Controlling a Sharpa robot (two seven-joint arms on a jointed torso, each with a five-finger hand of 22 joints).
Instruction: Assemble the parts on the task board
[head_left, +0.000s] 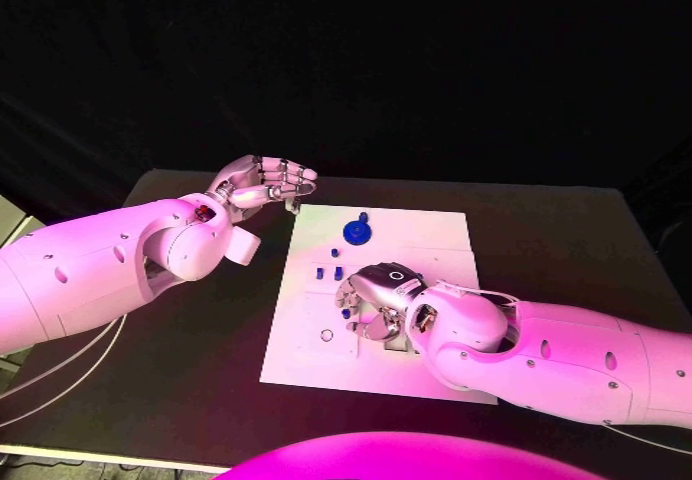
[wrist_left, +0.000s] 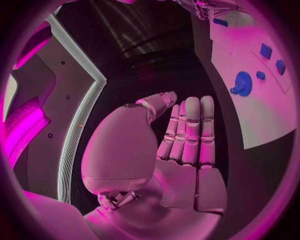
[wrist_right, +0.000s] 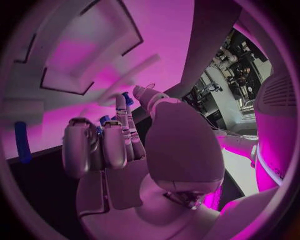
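The white task board (head_left: 426, 240) lies in the middle of the black table. A blue gear-like part (head_left: 356, 232) lies near its far edge, and small blue parts (head_left: 329, 270) stand further in. My right hand (head_left: 378, 302) hovers low over the board's middle, fingers pointing down. In the right wrist view a small blue part (wrist_right: 127, 98) sits between its thumb and a fingertip, close above the board (wrist_right: 81, 60). My left hand (head_left: 263, 184) hangs off the board's far left corner, palm empty; its fingers (wrist_left: 190, 130) stand straight and close together.
The left wrist view takes in the board (wrist_left: 250, 117) with the blue gear (wrist_left: 242, 82) and small blue blocks (wrist_left: 272, 57). A blue peg (wrist_right: 22, 142) stands on the board near the right hand. Bare black table (head_left: 188, 330) surrounds the board.
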